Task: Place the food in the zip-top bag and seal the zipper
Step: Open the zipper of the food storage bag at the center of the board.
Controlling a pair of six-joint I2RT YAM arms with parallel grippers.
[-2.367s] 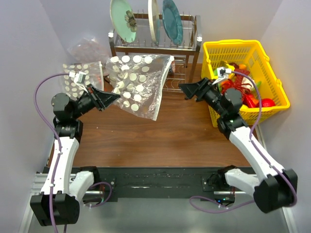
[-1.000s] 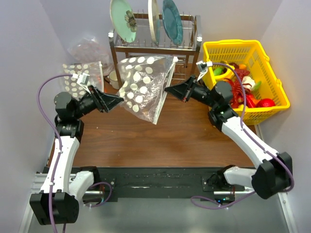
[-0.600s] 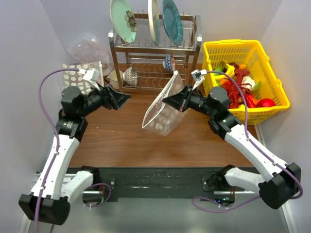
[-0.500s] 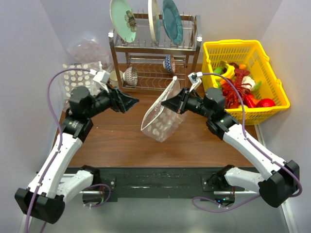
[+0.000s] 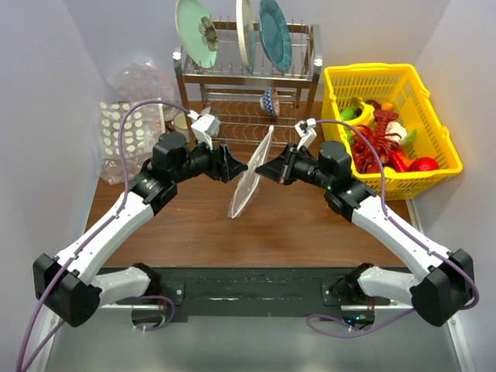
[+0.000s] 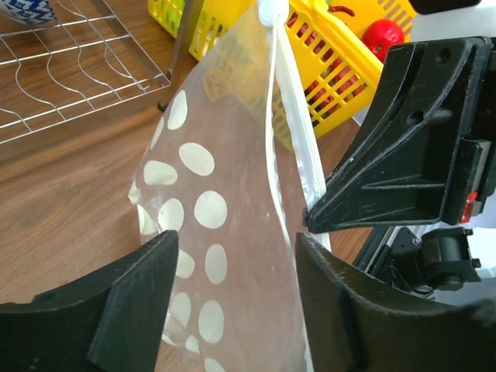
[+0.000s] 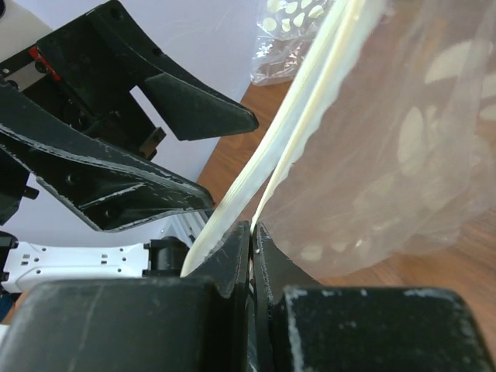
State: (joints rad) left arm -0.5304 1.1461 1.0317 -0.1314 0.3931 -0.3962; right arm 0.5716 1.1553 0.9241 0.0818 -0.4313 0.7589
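Note:
A clear zip-top bag [image 5: 246,184] with white dots hangs edge-on over the table's middle. My right gripper [image 5: 262,170] is shut on its white zipper [image 7: 310,93] strip, pinched at the fingertips [image 7: 252,229]. From the left, my left gripper [image 5: 235,173] stands open. The bag's dotted wall [image 6: 217,194] hangs between its two fingers [image 6: 232,240], and I see no grip on it. The right gripper's black fingers [image 6: 364,178] show just beyond the strip [image 6: 291,132]. The food [image 5: 387,147], red, orange, green and white toys, lies in the yellow basket [image 5: 387,74] at the right.
A metal dish rack [image 5: 248,77] with plates and a patterned bowl [image 5: 269,101] stands at the back. A flat dotted pack [image 5: 124,132] and a wrinkly clear sack [image 5: 143,77] lie at the back left. The basket [image 6: 341,70] is to the right of the bag.
The left arm has swung right, up to the bag, with its jaws apart. The right gripper has drawn the bag towards the table's middle, and it has turned edge-on.

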